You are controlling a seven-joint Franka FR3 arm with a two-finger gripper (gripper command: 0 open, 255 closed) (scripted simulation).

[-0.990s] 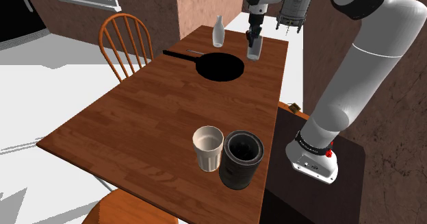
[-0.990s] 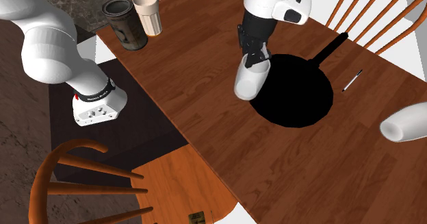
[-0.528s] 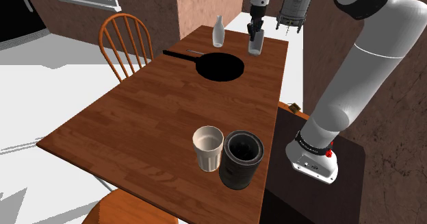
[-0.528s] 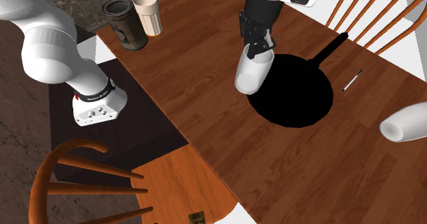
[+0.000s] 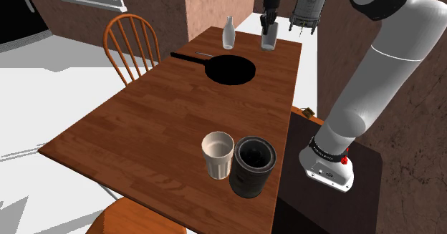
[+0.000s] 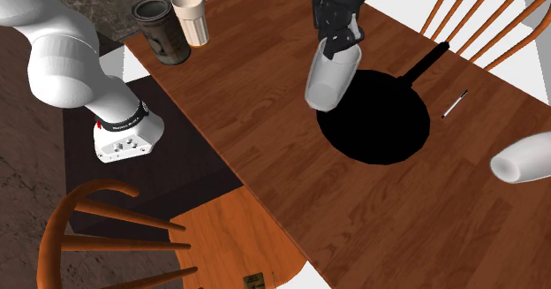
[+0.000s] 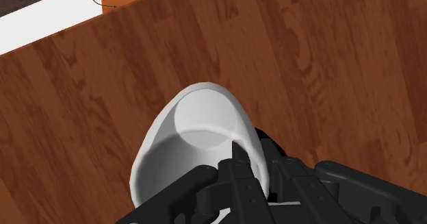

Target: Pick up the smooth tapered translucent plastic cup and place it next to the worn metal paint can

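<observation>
A pale translucent tapered cup (image 5: 268,42) (image 6: 330,78) hangs in the air above the far end of the wooden table (image 5: 143,118), beside the black pan (image 5: 231,69) (image 6: 380,110). My black gripper (image 5: 269,26) (image 6: 341,43) is shut on the cup's rim, one finger inside the cup and one outside. In the wrist view the cup (image 7: 195,137) is clasped by the gripper (image 7: 236,162), with bare table under it. The dark worn paint can (image 5: 252,166) (image 6: 161,29) stands at the near table corner by the stand.
A beige ribbed cup (image 5: 218,154) (image 6: 191,18) stands touching the paint can. A white bottle (image 5: 228,33) is at the far table end, and in the second exterior view it (image 6: 527,157) lies near a pen (image 6: 454,104). A wooden chair (image 5: 132,46) flanks the table.
The gripper has risen with the cup in it, lifting the cup higher above the table beside the pan. Nothing else has moved.
</observation>
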